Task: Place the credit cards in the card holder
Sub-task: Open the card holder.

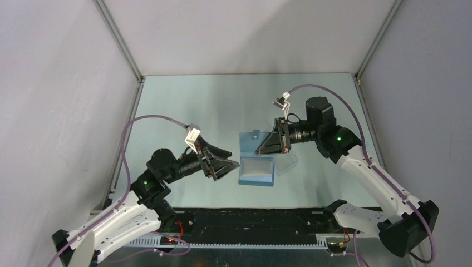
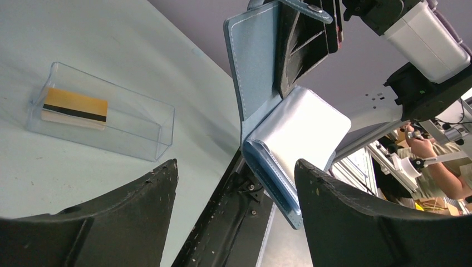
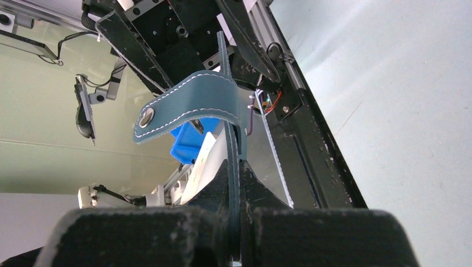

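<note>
The blue card holder (image 1: 257, 169) hangs open above the middle of the table. My right gripper (image 1: 274, 143) is shut on its upper flap; in the right wrist view the flap's edge (image 3: 234, 139) runs between the closed jaws, with the clasp tab (image 3: 189, 103) curling left. My left gripper (image 1: 232, 167) is open at the holder's left edge. In the left wrist view the holder's pale inside (image 2: 295, 133) shows, and its lower end sits between my fingers, close to the right finger (image 2: 345, 206). An orange-gold credit card (image 2: 75, 105) with a black stripe lies in a clear box (image 2: 139, 125).
The clear plastic box (image 1: 288, 163) stands just right of the holder, partly behind it. The black rail of the arm bases (image 1: 250, 222) runs along the near edge. Grey walls close off the left, right and back.
</note>
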You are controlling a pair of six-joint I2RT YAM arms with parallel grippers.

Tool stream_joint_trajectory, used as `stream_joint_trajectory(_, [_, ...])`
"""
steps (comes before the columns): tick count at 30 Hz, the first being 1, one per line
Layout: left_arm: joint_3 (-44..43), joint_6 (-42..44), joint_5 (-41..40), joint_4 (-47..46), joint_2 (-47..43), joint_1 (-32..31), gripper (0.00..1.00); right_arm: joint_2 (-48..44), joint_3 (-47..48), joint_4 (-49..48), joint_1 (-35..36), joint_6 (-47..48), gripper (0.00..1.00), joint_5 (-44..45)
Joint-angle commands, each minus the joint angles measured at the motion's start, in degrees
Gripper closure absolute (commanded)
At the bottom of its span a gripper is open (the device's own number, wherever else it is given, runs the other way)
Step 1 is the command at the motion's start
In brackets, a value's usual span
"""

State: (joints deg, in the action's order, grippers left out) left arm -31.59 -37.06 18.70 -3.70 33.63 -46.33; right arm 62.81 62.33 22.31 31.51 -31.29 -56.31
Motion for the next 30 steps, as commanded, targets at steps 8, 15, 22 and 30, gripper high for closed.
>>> stream_joint_trajectory(8, [-0.65, 1.57, -0.61, -0.95, 1.43, -0.81, 0.24, -0.16, 0.11, -2.57, -1.61, -2.46, 1.00, -0.60])
stream_joint_trajectory(15, [0.91, 0.86, -1.17, -1.27, 0.44, -0.87, 0.26, 0.06, 0.15, -2.68, -1.81, -2.61, 1.00, -1.30])
stream_joint_trajectory(22, [0.59, 0.93, -0.32, -2.52, 1.94, -0.89, 0.27, 0.32, 0.12, -2.77, -1.79, -2.55, 1.00, -1.25])
stream_joint_trajectory(30, [1.09, 1.07, -0.04, -3.33, 3.79, -0.87, 0.29, 0.13, 0.16, -2.71, -1.64, -2.46, 1.00, -1.33])
